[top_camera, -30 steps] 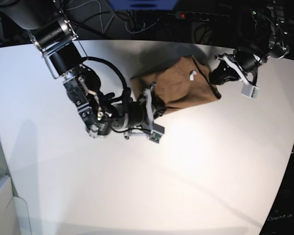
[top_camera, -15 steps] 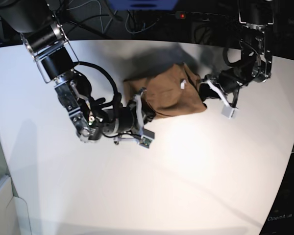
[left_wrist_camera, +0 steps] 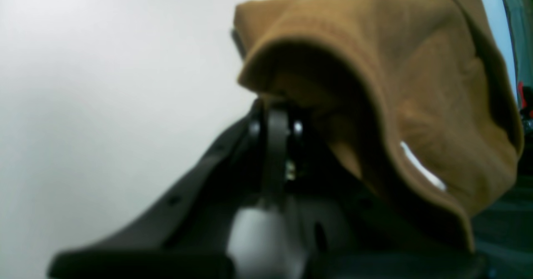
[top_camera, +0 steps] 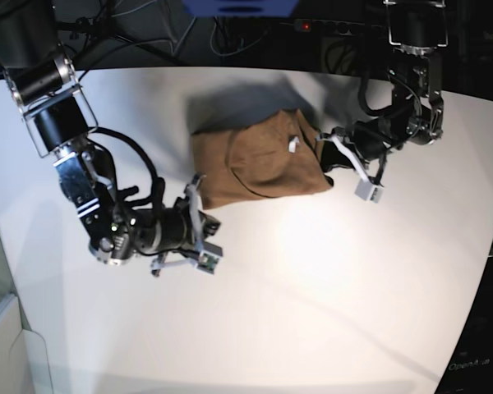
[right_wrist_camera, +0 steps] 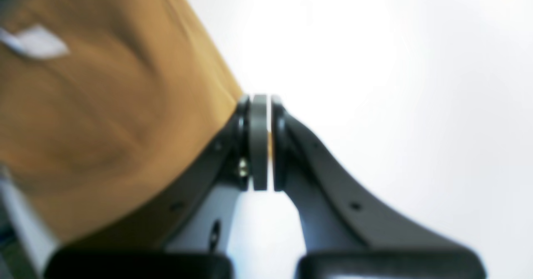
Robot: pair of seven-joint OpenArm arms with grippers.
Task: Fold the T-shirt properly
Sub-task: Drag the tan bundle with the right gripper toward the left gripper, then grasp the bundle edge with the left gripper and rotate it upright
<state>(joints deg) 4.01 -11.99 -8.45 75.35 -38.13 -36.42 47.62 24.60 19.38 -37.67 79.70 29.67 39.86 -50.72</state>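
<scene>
Two arms working one garment here. Plain white table [top_camera: 353,312] underneath, nothing else on it worth mentioning. Toward the far middle of it, the tan T-shirt [top_camera: 259,164], already bunched down into a rough, lumpy rectangle rather than spread flat.

Right gripper [top_camera: 199,197] at the near-left corner of the cloth: pads pressed together in the wrist view, holding nothing, just off the shirt's edge [right_wrist_camera: 233,104]. Left gripper [top_camera: 324,160] at the opposite side, fabric [left_wrist_camera: 416,83] draped right over the fingers; looks clamped on the hem, but blurry and half buried, so only fairly sure. Small white tag [top_camera: 293,144] showing on top near that end.

Reads like mid-fold: only the left gripper's end looks pinched, the right gripper is off the cloth, fold not yet laid down neatly.

Next up, probably: get a right-side pinch on the cloth, carry the held edge over the rest, set it down flat, then let go cleanly. Worth watching for the thin right-side pinch slipping off, and for the cloth snagging on the left fingers at release.
</scene>
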